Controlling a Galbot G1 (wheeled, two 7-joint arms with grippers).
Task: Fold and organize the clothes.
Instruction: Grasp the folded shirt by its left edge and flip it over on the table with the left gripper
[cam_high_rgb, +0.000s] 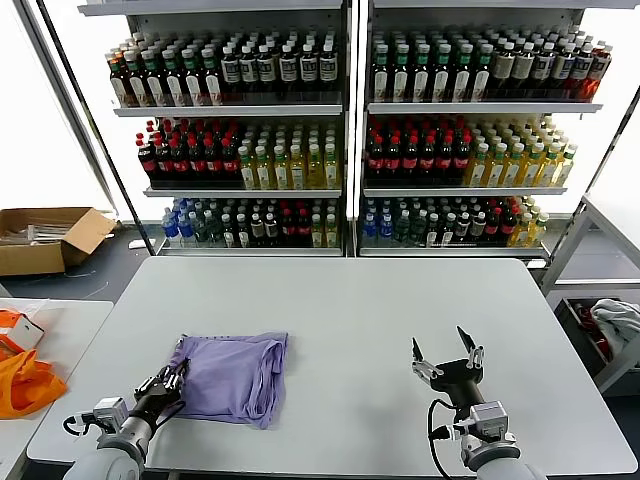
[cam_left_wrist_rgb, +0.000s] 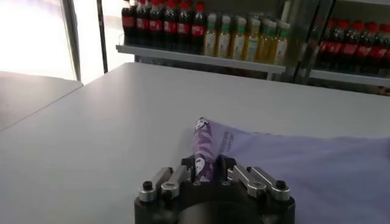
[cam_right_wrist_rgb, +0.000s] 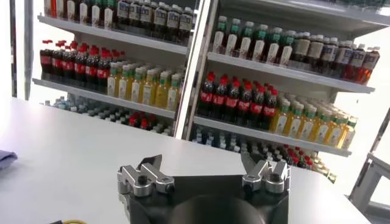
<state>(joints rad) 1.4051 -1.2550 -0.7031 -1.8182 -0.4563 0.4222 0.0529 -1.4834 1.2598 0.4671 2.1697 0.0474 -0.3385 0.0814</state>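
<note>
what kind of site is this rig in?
Looks like a mock retail or store test area: tall shelves packed with bottled drinks, a plain white table as workstation, and a cardboard box on the floor.

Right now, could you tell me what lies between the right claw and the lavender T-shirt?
Only bare tabletop separates the right claw from the T-shirt, as the head view shows.

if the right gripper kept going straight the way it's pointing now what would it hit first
Probably nothing nearby. The right gripper, fingers open, hovers low over the bare white table and points toward its far edge. The folded lavender T-shirt lies off to its left. Beyond the edge stand the drink-bottle shelves, though depth is unclear.
</note>
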